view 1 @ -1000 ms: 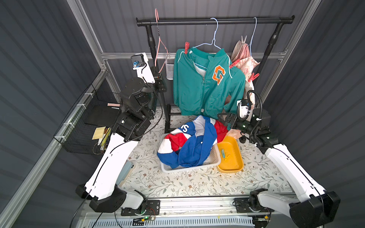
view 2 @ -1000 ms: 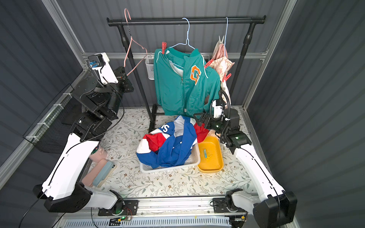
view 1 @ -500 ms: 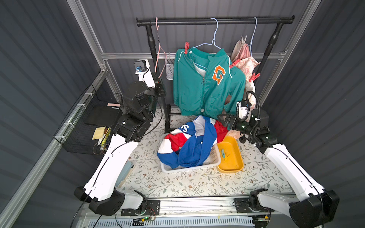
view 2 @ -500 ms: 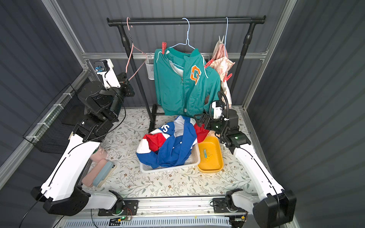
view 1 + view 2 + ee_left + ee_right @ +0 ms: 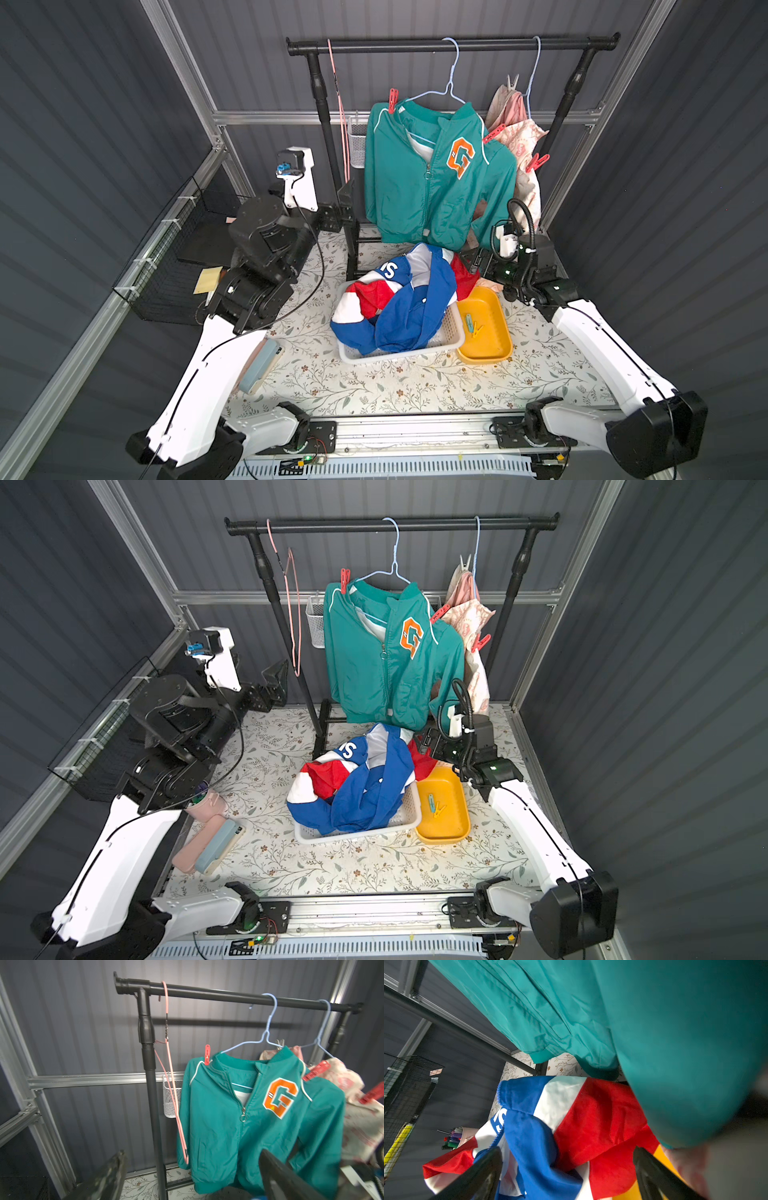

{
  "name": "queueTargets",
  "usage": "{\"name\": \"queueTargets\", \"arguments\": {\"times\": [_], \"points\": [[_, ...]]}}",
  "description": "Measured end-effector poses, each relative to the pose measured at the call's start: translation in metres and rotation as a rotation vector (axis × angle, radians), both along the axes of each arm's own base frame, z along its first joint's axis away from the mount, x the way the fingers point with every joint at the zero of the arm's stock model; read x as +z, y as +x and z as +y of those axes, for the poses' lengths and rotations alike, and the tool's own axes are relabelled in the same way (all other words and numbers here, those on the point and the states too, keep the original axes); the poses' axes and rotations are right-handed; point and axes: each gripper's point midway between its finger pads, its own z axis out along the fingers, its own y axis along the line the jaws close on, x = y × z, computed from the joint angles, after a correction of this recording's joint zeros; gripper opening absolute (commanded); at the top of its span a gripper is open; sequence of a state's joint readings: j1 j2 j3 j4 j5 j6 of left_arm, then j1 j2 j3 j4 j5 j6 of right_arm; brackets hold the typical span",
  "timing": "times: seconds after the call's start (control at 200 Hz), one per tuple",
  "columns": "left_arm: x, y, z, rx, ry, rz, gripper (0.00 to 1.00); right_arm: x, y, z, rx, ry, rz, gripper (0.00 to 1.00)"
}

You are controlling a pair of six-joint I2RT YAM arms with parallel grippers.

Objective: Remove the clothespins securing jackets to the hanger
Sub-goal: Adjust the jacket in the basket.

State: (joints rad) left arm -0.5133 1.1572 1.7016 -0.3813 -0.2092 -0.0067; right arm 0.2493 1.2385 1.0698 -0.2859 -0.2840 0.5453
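- At the left gripper: jaws spread wide, nothing between them; raised near the rack post, facing the teal jacket.
- On the pink hanger: nothing, bare wire on the rail; judged finished.
- On the teal jacket, hung from a blue hanger: a red clothespin on one shoulder and a second red clothespin on the other; both left to do.
- In the white basket: the blue jacket, heaped, off the rail.
- In the yellow tray: a teal clothespin and a yellow clothespin, already off.
- On the cream jacket: a grey clothespin at the top and a lower red clothespin; still to pull.
- At the right gripper: jaws wide apart, empty; low over the blue jacket, under the teal hem.
- By judgement: about a third done, four pins remaining.
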Motion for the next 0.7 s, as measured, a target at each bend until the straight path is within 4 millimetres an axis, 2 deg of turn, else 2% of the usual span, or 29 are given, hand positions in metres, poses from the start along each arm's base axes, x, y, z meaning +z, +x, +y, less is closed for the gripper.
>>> {"name": "queueTargets", "arguments": {"times": [0.085,0.16,0.24,0.37,0.45,0.53,0.62,0.695], "points": [[-0.028,-0.009,-0.007,-0.062,0.044,0.056,0.99,-0.022,0.007,0.002,-0.003,-0.012,0.061,0.99],[-0.062,-0.011,-0.015,-0.106,0.084,0.132,0.99,-0.04,0.011,0.004,-0.004,-0.015,0.115,0.99],[-0.105,-0.009,-0.022,-0.138,0.128,0.228,0.99,-0.057,0.016,0.009,0.007,-0.001,0.175,0.99],[-0.183,-0.005,-0.029,-0.162,0.183,0.402,0.99,-0.073,0.023,0.022,0.028,0.017,0.234,0.96],[-0.225,-0.004,-0.032,-0.168,0.21,0.497,0.99,-0.077,0.023,0.034,0.054,0.024,0.251,0.86],[-0.258,-0.003,-0.033,-0.166,0.232,0.572,0.97,-0.078,0.022,0.046,0.073,0.044,0.269,0.71],[-0.293,-0.004,-0.035,-0.175,0.254,0.649,0.89,-0.077,0.02,0.057,0.105,0.057,0.266,0.45],[-0.315,-0.005,-0.038,-0.19,0.275,0.697,0.75,-0.073,0.018,0.065,0.123,0.079,0.265,0.22]]}}
